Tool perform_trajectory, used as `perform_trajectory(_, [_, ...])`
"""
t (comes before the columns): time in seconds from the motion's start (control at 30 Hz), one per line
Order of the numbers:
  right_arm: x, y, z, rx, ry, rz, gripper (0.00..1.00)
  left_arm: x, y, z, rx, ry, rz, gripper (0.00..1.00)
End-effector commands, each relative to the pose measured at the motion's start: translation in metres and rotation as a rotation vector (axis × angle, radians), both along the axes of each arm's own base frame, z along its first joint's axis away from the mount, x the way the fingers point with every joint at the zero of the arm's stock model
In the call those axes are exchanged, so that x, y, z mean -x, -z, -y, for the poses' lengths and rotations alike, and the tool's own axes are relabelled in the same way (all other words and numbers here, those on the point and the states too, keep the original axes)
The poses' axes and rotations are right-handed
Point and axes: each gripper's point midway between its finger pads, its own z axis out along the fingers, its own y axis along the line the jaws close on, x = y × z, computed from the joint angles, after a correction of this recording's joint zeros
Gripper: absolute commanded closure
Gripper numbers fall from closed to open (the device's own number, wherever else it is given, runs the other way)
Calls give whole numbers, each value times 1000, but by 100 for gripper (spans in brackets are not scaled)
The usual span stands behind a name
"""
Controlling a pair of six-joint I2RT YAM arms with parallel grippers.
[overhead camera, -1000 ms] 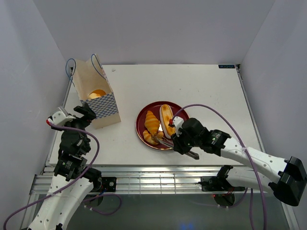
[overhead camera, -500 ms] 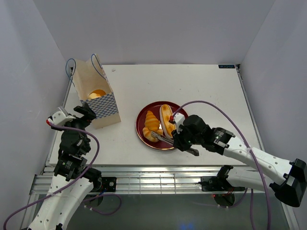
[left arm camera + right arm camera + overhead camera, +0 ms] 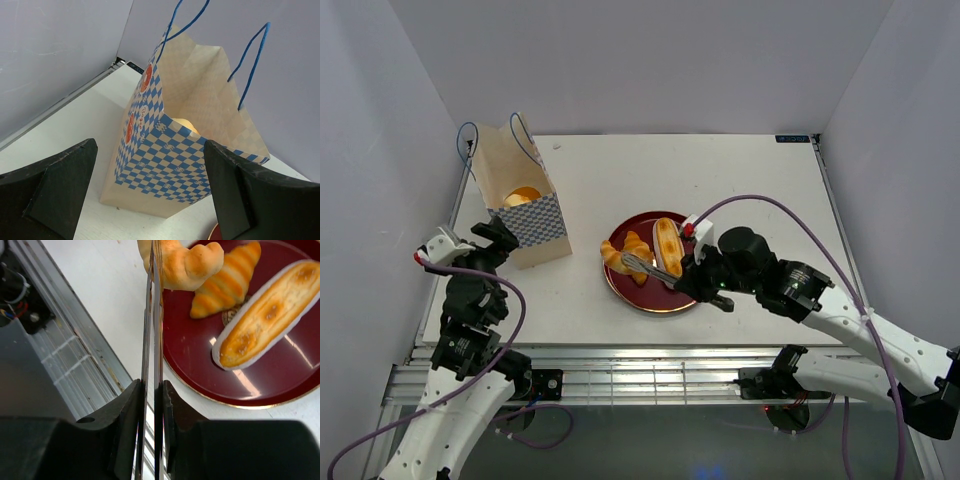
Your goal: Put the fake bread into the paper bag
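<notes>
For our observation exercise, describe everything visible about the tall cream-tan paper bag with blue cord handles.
The tall cream-tan paper bag stands upright at the far left of the white table, mouth open. A blue-and-white checkered band wraps its lower part, with orange-red round marks down one side. Two thin blue cord handles rise from the rim. A golden round bun lies inside. The open left pincer faces it closely; contact cannot be told.

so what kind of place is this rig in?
Likely a robot lab test cell, not a kitchen: plain walls box in a white table, robot arms sit on an aluminium rail, and the only props are toy bread on a red plate, a paper bag and metal tongs.
</notes>
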Motion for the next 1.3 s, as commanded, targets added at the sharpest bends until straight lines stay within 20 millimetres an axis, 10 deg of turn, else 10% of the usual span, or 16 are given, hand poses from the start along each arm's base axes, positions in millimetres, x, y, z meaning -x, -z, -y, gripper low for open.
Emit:
perform_trajectory(0.0, [0, -71, -23, -200, -78, 115, 92, 11, -14, -9, 33, -41, 46, 2])
perform_trajectory(0.73, [-61, -228, -124, -513, -148, 374, 92, 16, -16, -13, 48, -54, 60, 2])
perform_trajectory(1.07, [-100, -213, -194, -514, -174, 304, 91, 10, -12, -7, 32, -27, 39, 2])
perform_trajectory(1.27, [-117, -206, -219, -487, -180, 282, 71, 9, -14, -4, 32, -7, 47, 2])
